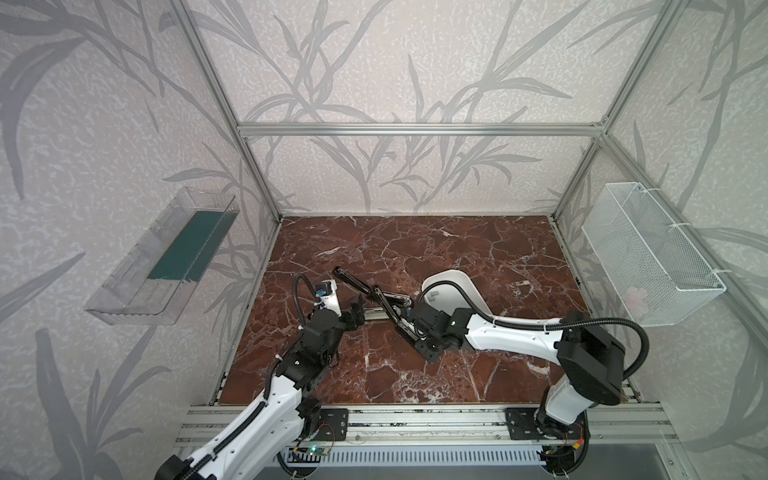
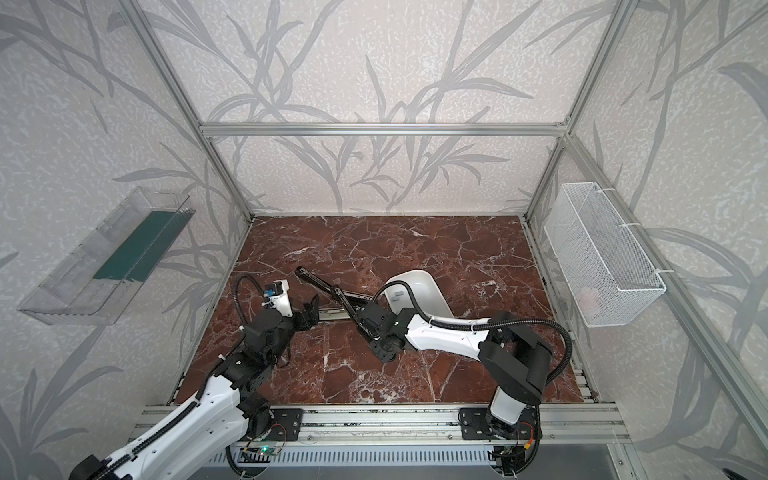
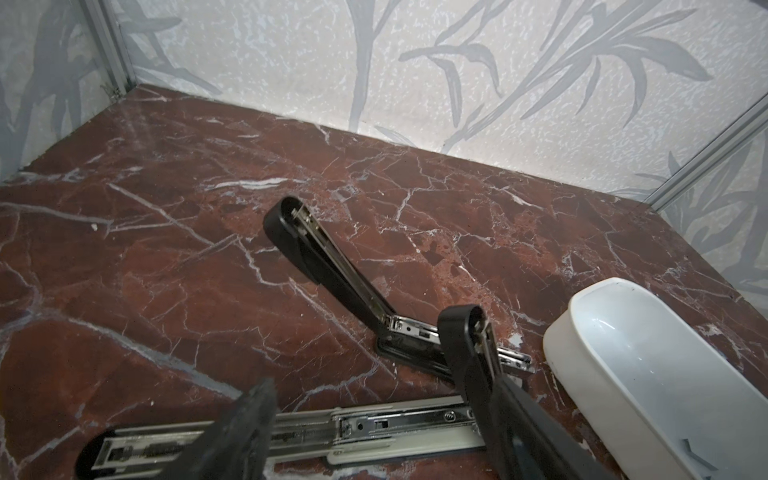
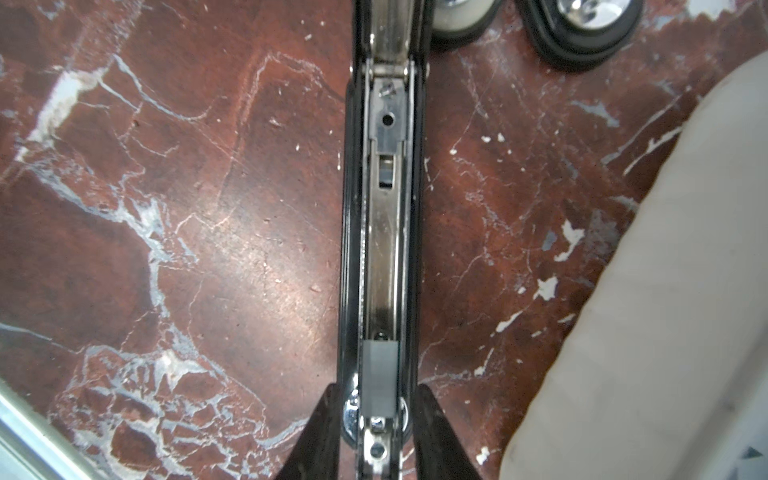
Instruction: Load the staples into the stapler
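In the right wrist view, a black stapler (image 4: 384, 208) lies open with its metal channel facing up. A short grey strip of staples (image 4: 377, 378) rests in the near end of that channel. My right gripper (image 4: 378, 390) is open, one finger on each side of the stapler, and neither finger touches the strip. My left gripper (image 3: 380, 415) stands open wide over a second, cream-based stapler (image 3: 374, 424) that lies flat and opened. In both top views the two grippers (image 1: 358, 313) (image 1: 402, 326) face each other at mid-table. Another small grey strip (image 1: 434, 294) lies in the white dish.
A third black stapler (image 3: 332, 270) sits opened in a V just behind the others. The white oval dish (image 1: 457, 284) stands close to the right arm. A clear bin (image 1: 166, 257) hangs on the left wall and a wire basket (image 1: 648, 253) on the right.
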Available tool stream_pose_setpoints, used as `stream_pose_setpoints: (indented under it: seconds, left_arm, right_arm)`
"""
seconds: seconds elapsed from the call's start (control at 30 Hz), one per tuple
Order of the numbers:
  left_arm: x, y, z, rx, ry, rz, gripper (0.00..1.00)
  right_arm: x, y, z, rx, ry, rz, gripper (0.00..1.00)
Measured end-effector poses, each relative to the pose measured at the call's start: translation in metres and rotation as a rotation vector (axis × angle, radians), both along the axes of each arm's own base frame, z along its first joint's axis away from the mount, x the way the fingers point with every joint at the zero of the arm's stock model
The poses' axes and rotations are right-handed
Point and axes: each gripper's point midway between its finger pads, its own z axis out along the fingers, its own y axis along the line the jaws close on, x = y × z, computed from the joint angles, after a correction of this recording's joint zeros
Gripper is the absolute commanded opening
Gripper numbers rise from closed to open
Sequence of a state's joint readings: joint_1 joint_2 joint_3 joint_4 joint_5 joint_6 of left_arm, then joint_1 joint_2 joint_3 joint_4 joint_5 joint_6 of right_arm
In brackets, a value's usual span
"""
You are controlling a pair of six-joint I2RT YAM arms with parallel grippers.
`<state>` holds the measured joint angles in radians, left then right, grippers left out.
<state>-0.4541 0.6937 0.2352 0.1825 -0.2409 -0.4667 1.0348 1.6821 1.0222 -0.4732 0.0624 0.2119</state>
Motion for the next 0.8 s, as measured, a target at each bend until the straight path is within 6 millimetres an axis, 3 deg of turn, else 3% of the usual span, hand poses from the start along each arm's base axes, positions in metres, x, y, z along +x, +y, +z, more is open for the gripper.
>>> stream_pose_setpoints:
  seconds: [0.17,0.33,0.53,0.8]
  left_arm:
    - [-0.007,0.0,-0.031,-0.087,0.083,0.026,0.83]
    - [-0.006,-0.013,-0.031,-0.166,0.069,-0.021,0.85]
    - [-0.001,-0.027,-0.022,-0.213,0.036,-0.081,0.84]
    - [0.007,-0.049,-0.038,-0.23,0.075,-0.158,0.85]
  right_arm:
    - [-0.001,-0.002,-0.005,-0.005,0.004,-0.005,0.32]
    - [-0.007,-0.01,-0.018,-0.011,0.012,-0.011,0.33]
    - [-0.008,-0.009,-0.018,0.045,-0.012,-0.03,0.33]
    - [-0.01,-0.01,-0.016,0.111,-0.049,-0.052,0.29]
